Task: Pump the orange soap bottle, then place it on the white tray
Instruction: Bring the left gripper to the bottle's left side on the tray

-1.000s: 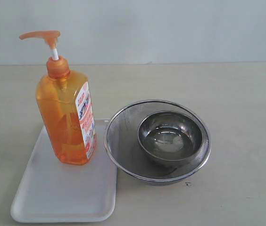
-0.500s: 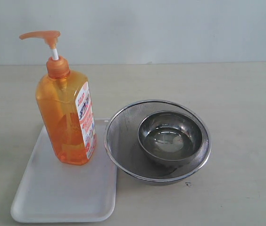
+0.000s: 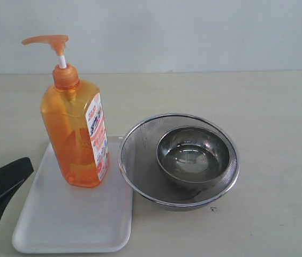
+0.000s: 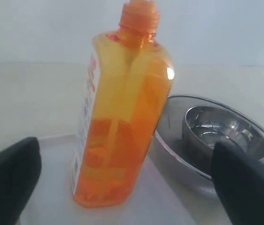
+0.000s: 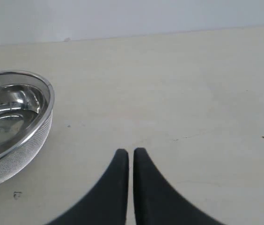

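Orange soap bottle (image 3: 76,136) upright on white tray (image 3: 70,225), toward its far end, pump head up. Left pincer (image 4: 127,154) spread wide, one finger on each side of the bottle, not touching it. Right pincer (image 5: 130,152) pressed together, pinching nothing, over bare surface (image 3: 279,107) near mesh strainer (image 3: 137,155). Steel bowl (image 3: 194,155) sits inside strainer; strainer rim just beside tray edge.

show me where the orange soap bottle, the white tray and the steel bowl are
orange soap bottle (image 3: 70,144), exterior view, on its orange body
white tray (image 3: 70,222), exterior view, on its bare floor
steel bowl (image 3: 166,152), exterior view, on its inner wall
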